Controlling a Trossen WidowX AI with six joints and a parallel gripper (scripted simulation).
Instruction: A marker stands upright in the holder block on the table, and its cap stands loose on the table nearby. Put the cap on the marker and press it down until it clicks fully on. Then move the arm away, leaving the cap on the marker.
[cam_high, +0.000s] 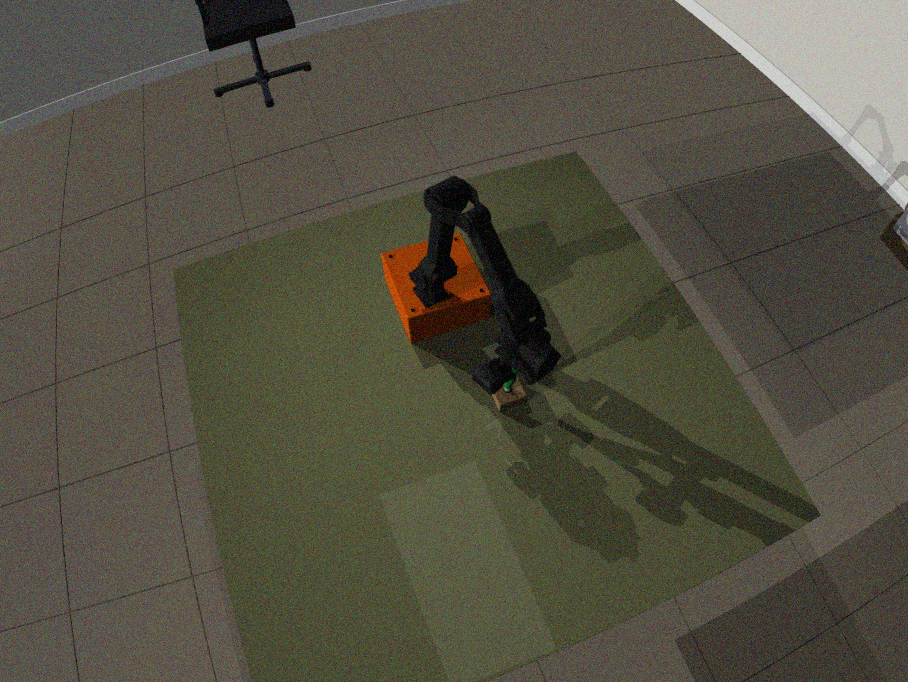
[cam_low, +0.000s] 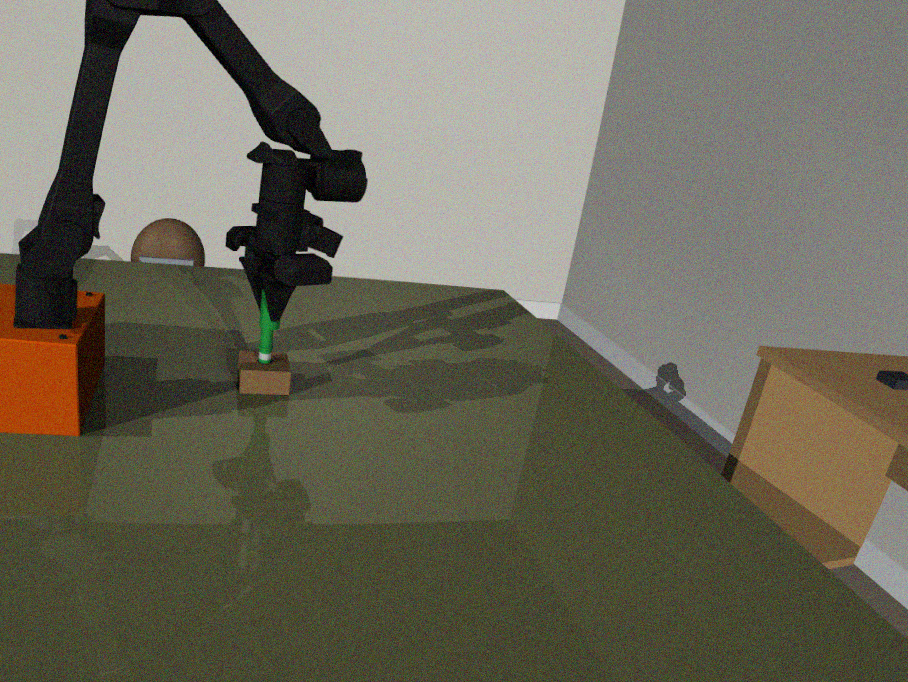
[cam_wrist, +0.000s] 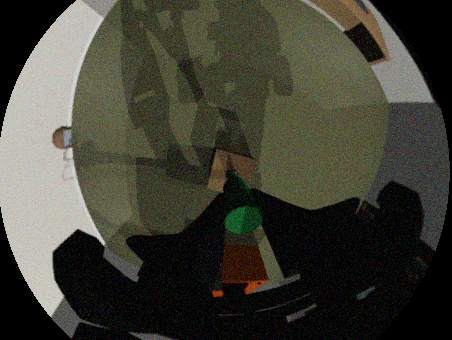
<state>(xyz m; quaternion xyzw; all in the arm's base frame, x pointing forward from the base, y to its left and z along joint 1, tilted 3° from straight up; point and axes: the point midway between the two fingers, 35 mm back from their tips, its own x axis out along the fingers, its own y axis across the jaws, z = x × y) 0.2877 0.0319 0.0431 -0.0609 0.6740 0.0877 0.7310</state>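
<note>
The green marker (cam_low: 264, 343) stands upright in the small brown holder block (cam_low: 264, 381) (cam_high: 509, 404) (cam_wrist: 222, 170) on the olive table, just in front of the orange arm base. A white band of the marker shows right above the block. My gripper (cam_low: 273, 308) (cam_high: 513, 377) points straight down over the block and is shut on the green cap (cam_low: 264, 300) (cam_high: 507, 383) (cam_wrist: 241, 218). The cap is in line with the marker and sits over its top end. I cannot tell how far down it is seated. In the wrist view the cap hides most of the marker.
The orange arm base (cam_high: 440, 312) (cam_low: 44, 381) stands close behind the block. A wooden desk (cam_low: 807, 440) stands off the table at the right by the wall. A brown dome (cam_low: 167, 242) stands off the table, well beyond its far edge. An office chair (cam_high: 245, 29) stands far off.
</note>
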